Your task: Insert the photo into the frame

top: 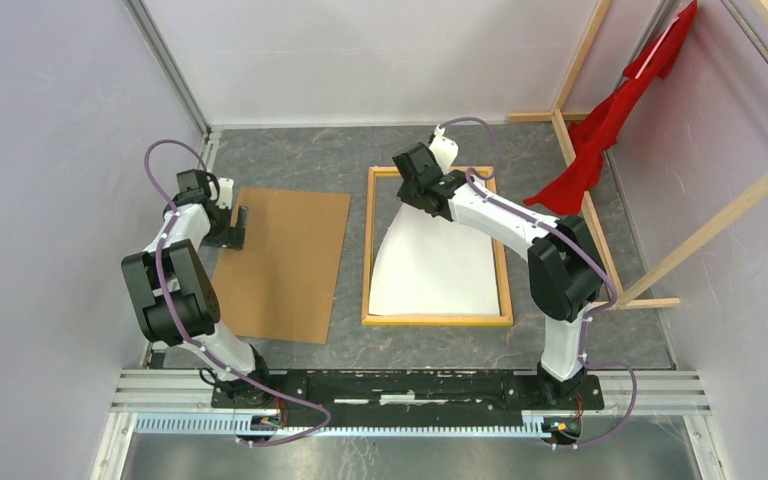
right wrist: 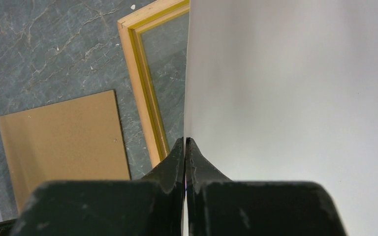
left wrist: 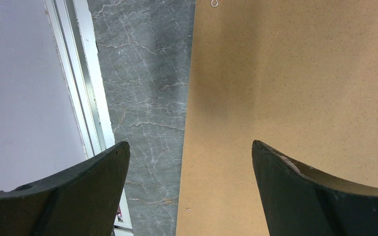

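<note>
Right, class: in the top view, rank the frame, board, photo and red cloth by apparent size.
1. frame
2. board
3. photo, lifted and curled at its far end, so its place below the board is unsure
4. red cloth

Top edge of the photo (top: 430,265) — hidden behind the right arm (top: 505,215)

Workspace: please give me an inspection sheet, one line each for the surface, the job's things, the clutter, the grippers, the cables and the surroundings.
surface: grey marbled table top.
job's things: thin rectangular wooden frame with yellow inner edge lies flat; large white-backed photo sheet has its near edge inside it, far end lifted.
clutter: brown rectangular fibreboard sheet, flat, left of the frame.
grippers: left gripper, fingers open, empty, over the fibreboard's left edge; right gripper shut on the photo's edge.
cables: purple cables run along both arms.
surroundings: pale walls; bare wooden beams with red cloth at right.
</note>
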Tool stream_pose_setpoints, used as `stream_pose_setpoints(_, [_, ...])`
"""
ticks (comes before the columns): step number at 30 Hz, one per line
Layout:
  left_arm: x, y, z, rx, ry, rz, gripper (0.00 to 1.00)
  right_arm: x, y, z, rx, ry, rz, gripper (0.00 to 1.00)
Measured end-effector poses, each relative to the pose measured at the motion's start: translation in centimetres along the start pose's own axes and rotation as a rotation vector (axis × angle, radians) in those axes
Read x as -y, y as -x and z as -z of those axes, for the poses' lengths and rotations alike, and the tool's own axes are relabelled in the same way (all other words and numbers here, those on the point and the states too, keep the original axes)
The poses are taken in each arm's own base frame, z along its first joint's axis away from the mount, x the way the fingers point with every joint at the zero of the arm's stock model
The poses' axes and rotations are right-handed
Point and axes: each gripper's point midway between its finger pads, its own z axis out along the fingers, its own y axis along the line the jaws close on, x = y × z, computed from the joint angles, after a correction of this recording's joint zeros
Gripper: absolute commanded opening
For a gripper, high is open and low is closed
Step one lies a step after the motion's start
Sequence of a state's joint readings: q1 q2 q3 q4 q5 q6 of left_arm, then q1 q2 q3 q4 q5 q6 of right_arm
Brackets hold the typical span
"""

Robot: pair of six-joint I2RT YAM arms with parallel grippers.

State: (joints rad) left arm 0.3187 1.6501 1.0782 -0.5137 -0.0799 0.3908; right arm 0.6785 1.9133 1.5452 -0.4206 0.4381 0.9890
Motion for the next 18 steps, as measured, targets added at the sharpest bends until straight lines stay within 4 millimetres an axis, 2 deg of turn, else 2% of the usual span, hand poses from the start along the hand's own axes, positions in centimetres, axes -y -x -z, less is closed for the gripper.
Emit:
stream_pose_setpoints(7, [0.0,-0.1,0.0,-0.001,-0.001,-0.001,1.00,0.4,0.3,0.0,-0.002,-0.015,0.032,0.00])
stream_pose_setpoints(12, [0.0,-0.1,0.0,-0.001,-0.001,-0.001,1.00,-0.1,0.6,-0.3,-0.007,-0.021,0.071,0.00])
stream_pose_setpoints(18, [0.0,-0.1,0.0,-0.002,0.000,-0.001,1.00,0.7,-0.4,-1.0,-0.040,-0.045,0.104,0.00])
